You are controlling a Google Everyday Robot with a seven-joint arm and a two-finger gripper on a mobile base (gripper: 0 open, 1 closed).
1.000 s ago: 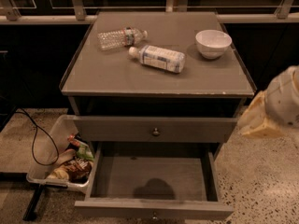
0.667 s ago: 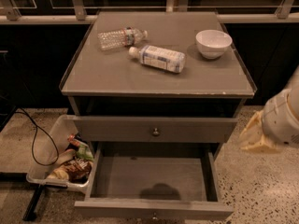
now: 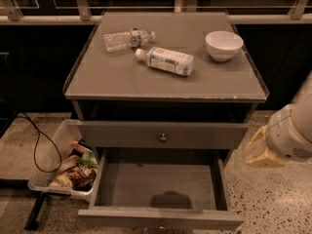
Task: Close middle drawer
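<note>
Rounded white arm [image 3: 295,130], pale cream blocky gripper [image 3: 258,150] at right edge

The end effector [image 3: 257,150] hovers right of the middle drawer [image 3: 146,217], with a bowl [image 3: 224,44] on the cabinet [image 3: 122,77] above.

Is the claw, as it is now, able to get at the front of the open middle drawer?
Probably yes. The claw hangs right of the cabinet, beside the open middle drawer, and nothing stands between it and the drawer's front. The plastic bin lies on the far side.
</note>
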